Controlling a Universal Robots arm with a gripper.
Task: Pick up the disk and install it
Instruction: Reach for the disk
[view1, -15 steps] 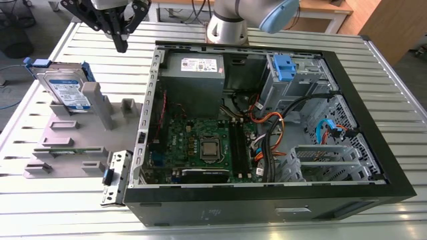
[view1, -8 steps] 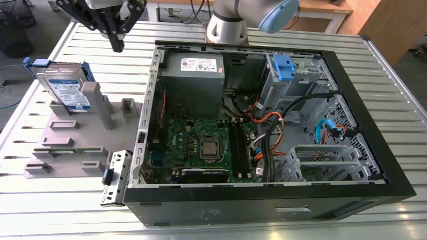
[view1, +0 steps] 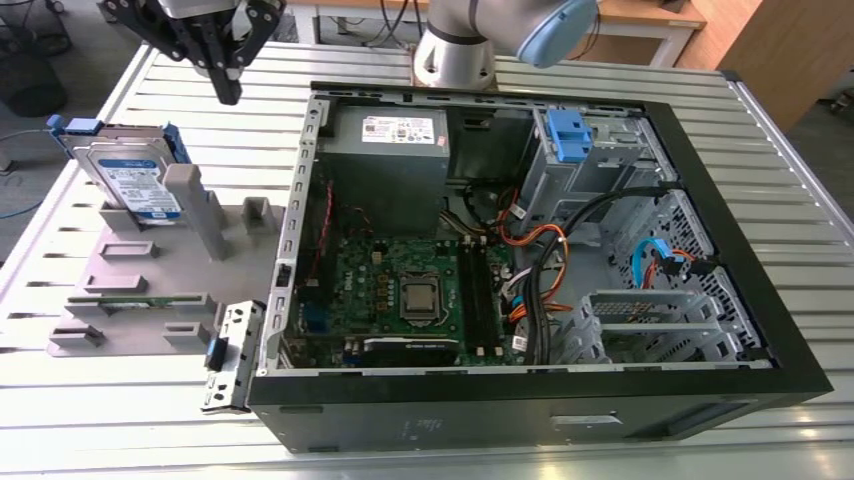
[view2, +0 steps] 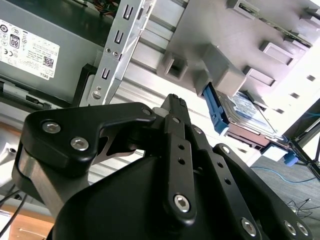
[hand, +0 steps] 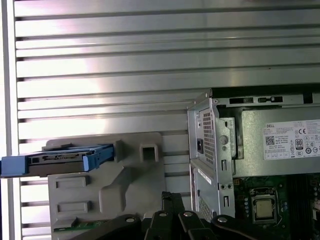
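The disk (view1: 130, 182) stands upright on its edge in a slot of the grey fixture (view1: 147, 265) at the exterior view's left, silver with a white-and-blue label and blue side rails. In the first wrist view the disk (hand: 60, 160) shows edge-on, and in the second wrist view the disk (view2: 245, 112) looks slanted. My gripper (view1: 228, 90) hangs in the air above the table, to the exterior view's right of the disk and apart from it. Its black fingers meet at the tips, shut with nothing between them, in both wrist views (view2: 174, 102) (hand: 172, 197).
An open computer case (view1: 314, 200) lies to the exterior view's right of the fixture, holding a grey power-supply box (view1: 387, 135), a motherboard (view1: 414, 290), cables and a blue drive bay (view1: 567, 135). A green memory stick (view1: 134, 300) sits in the fixture. The arm's base (view1: 461, 50) stands behind the case.
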